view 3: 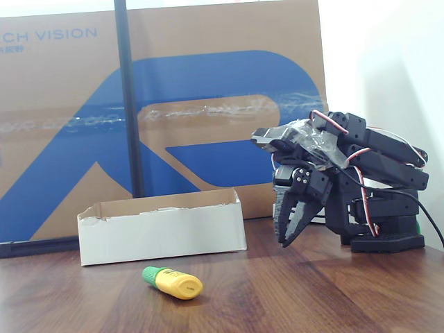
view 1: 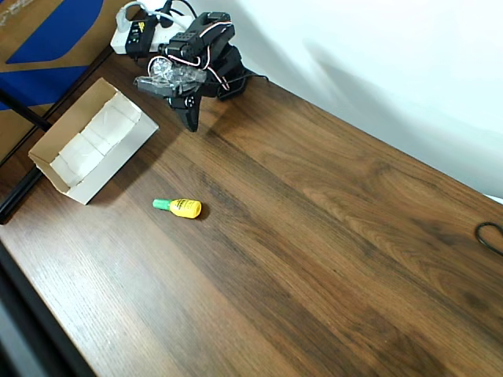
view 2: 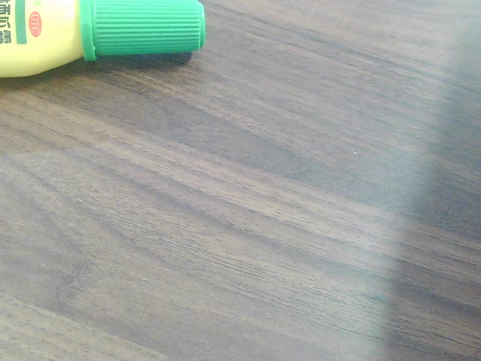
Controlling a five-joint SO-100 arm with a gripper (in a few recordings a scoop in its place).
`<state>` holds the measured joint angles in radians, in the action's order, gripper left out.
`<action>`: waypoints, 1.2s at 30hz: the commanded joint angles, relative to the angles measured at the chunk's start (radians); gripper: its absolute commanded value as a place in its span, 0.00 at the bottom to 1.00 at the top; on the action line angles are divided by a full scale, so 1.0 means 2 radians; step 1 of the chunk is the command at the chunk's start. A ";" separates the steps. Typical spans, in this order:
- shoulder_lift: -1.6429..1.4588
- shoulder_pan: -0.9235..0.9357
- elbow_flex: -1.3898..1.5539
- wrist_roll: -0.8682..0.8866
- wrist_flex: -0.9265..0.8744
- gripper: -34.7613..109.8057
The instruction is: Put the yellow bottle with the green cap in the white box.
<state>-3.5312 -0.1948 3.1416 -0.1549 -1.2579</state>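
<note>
The yellow bottle with the green cap [view 1: 179, 207] lies on its side on the wooden table, cap pointing left in the overhead view. It also lies in front of the box in the fixed view [view 3: 173, 282], and its cap end shows at the top left of the wrist view [view 2: 113, 30]. The white box [view 1: 55, 169] stands open at the table's left, its front wall [view 3: 163, 236] facing the fixed view. My gripper [view 1: 191, 122] hangs folded near the arm's base, tips down just above the table [view 3: 286, 239]. Its jaws look closed with nothing in them, well apart from the bottle and box.
A large brown cardboard carton with blue print [view 3: 208, 104] and a black pole [view 3: 128, 97] stand behind the box. A white power strip [view 1: 126, 35] lies at the table's back. A black cable [view 1: 491, 236] loops at the right edge. Bare wood spreads right of the bottle.
</note>
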 commanded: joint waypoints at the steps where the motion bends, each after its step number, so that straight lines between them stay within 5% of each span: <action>1: -0.018 0.015 -0.021 0.046 -0.029 0.24; 14: -0.013 0.020 -0.021 0.041 -0.010 0.24; 36: 0.316 0.031 -0.270 0.013 0.073 0.24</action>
<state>-2.9360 -0.1427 2.7105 -0.1120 -1.1336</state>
